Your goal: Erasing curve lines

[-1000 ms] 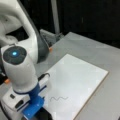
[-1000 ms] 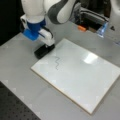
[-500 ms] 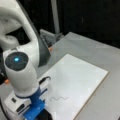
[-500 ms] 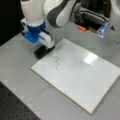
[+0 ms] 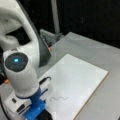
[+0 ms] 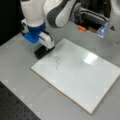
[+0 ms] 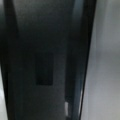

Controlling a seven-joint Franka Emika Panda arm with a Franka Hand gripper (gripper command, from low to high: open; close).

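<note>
Grey desk [image 5: 82, 45] fills the room's middle, with dark walls behind it. A white board [image 5: 82, 75] lies flat on the desk. The curve lines [image 5: 58, 98] are a thin wavy squiggle near the board's edge at a front view's bottom. They are all there, so nothing has been wiped off yet. The arm's big white wrist and blue mount block the end effector here, so I cannot see it in this view.

In a front view the desk [image 6: 17, 65] shows again, and the board [image 6: 82, 75] lies across it. The curve lines [image 6: 57, 63] sit near the board's corner at a front view's left. The end effector [image 6: 43, 50] hangs at that same corner and is open over a black eraser [image 6: 40, 52]. The eraser sits at the board's edge, just beside the squiggle but not on it.

The wrist view shows only a dark blurry shape, maybe the eraser up close.

The lines are just marker ink. I think you cannot grab them. They should rub off with a soft push. The eraser looks light and stiff, and is best held by its sides.
</note>
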